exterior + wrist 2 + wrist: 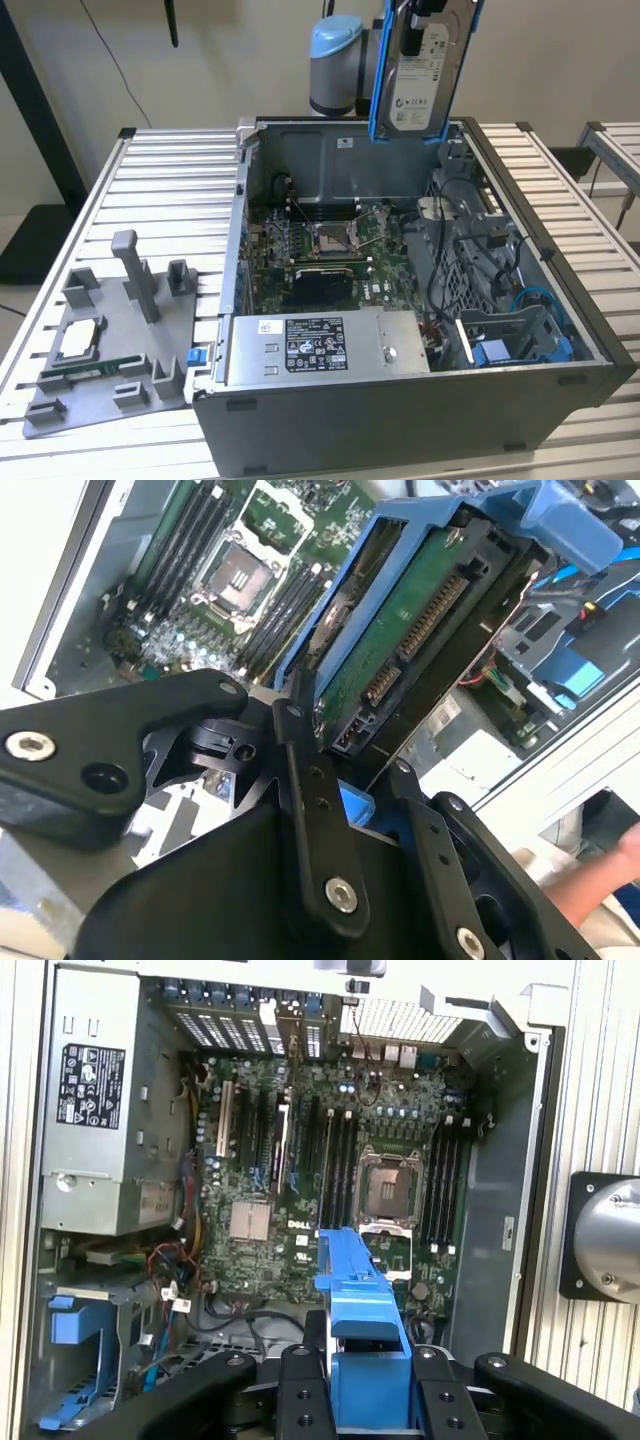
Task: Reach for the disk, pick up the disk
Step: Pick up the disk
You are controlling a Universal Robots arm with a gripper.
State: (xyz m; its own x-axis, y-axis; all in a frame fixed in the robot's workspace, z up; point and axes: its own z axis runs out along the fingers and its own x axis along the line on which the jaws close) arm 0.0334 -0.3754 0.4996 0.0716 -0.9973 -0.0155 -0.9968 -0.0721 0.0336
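So the disk (pixel 424 68) is already up in the air, hanging upright above the back edge of the open case (pixel 560 340), label side facing the exterior camera, with its blue frame running down both long sides. It's clear of everything inside the case. The arm (pixel 335 65) sits right behind it, blue-capped joint just to the exterior view's left of the disk.

In the second wrist view the gripper (pixel 335 745) has its black jaws clamped on the disk (pixel 420 630), one finger (pixel 300 780) pressed along the frame edge, and you can see the green circuit board side and the connector row. In the first wrist view the gripper (pixel 365 1380) squeezes the blue frame (pixel 365 1320) between the two fingers, looking straight down into the case.

Below is the motherboard (pixel 330 1160) with the open socket (pixel 388 1185), and the grey power supply (pixel 95 1110) in one corner. An empty-looking blue drive cage (pixel 510 345) sits at the exterior view's right end of the case.

On the table (pixel 170 190), left of the case in the exterior view, there's a grey fixture tray (pixel 110 350) with a chip (pixel 78 340) lying on it. A bit of someone's hand (pixel 600 870) shows at the edge of the second wrist view.
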